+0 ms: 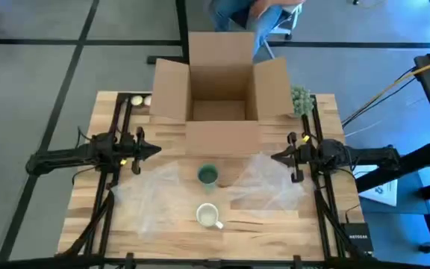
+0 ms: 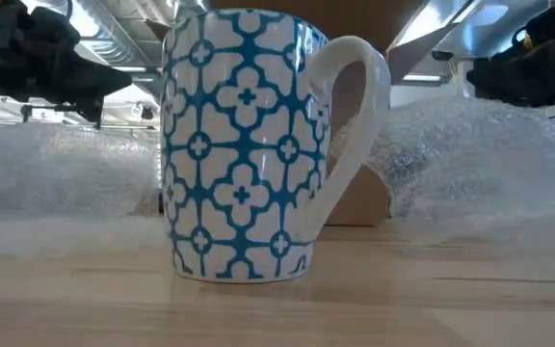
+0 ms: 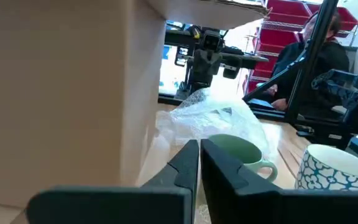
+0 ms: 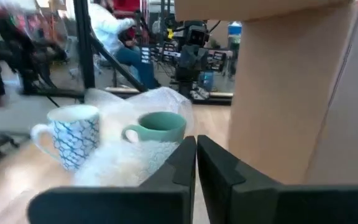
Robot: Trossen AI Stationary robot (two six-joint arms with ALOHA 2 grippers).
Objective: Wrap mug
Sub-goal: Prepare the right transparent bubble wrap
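Patterned mug (image 1: 209,216) between 2 hands.

Small white lettering on black box (image 1: 357,237) reads "NETGEAR".

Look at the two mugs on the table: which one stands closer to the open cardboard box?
The plain green mug is closer to the cardboard box. The white mug with the blue pattern stands farther out, toward the table's front edge.

Both tools (image 1: 154,149) (image 1: 276,158) closed, facing inward
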